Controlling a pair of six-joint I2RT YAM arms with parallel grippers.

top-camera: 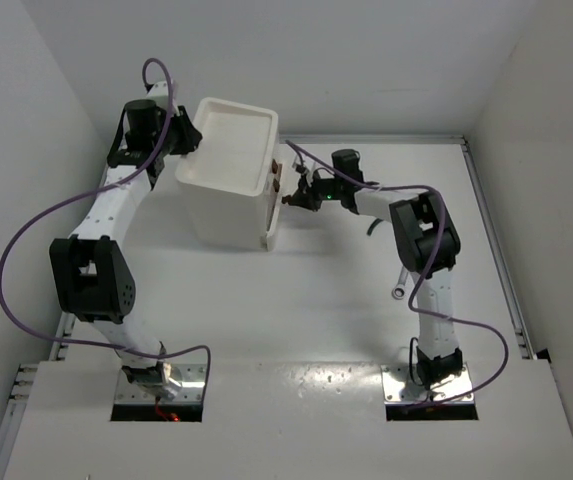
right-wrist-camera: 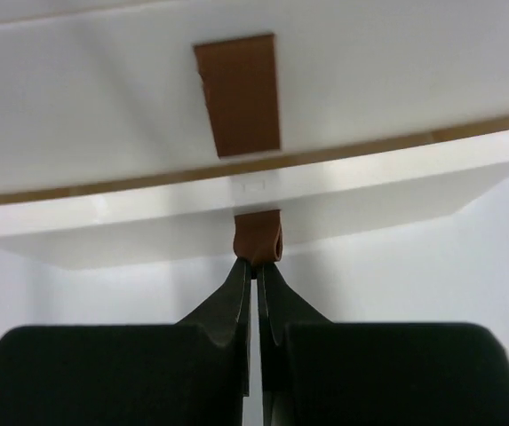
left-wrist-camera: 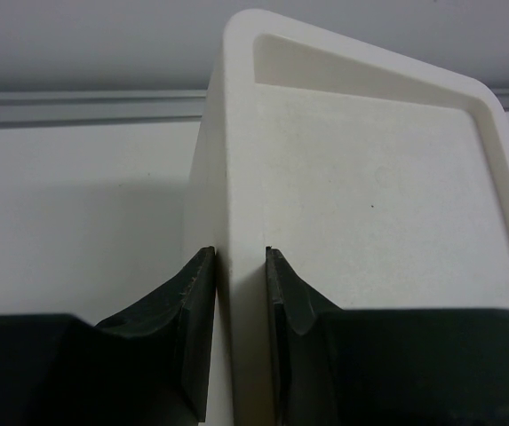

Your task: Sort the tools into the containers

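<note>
Left gripper (left-wrist-camera: pixel 240 257): one; jaws clamped on the raised rim of the tray top (left-wrist-camera: pixel 369 177), one finger outside the wall and one inside.
Right gripper (right-wrist-camera: pixel 256 266): one; fingers pinched tight around the lowest handle (right-wrist-camera: pixel 258 238).
Cabinet (top-camera: pixel 228 215): one, white, standing between the two grippers and gripped by both.
Handles: three, dark red; the middle handle (right-wrist-camera: pixel 236 93) sits just above the right gripper's tips, untouched.
Wrench (top-camera: pixel 399 291): one in view, silver, lying on the table (top-camera: pixel 296 300) well back from the right gripper, beside that arm's lower link.
</note>
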